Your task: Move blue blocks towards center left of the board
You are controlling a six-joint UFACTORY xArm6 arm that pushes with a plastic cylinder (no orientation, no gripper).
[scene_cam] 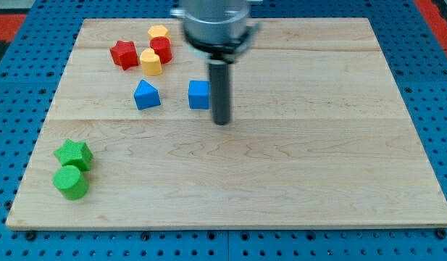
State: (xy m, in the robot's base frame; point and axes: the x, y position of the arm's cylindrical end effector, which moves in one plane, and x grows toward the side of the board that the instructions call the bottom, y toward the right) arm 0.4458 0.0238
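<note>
One wooden board fills most of the camera view, lying on a blue perforated surface that runs out of frame on all sides; a strip of red shows at the view's top corners, too cropped for me to identify. My arm's grey housing comes next in size and is cut off by the view's top edge, so I cannot see anything above it. It also covers part of the board behind it. From it the dark rod drops to my tip, which sits just to the view's right of the blue cube; the rod overlaps that block's right edge, so whether they touch is unclear. I carry no hand or fingers, only this bare rod, holding nothing.

Both blue blocks lie in the upper-left part of the board, above its middle line. The blue cube shows no clear long axis. The blue triangular block lies to its left, apart from it, apex toward the view's top.

Further toward the view's top left, a red star, a red block, a yellow block and another yellow block cluster closely; their shapes partly hide one another. Near the bottom left, a green star touches a green cylinder.
</note>
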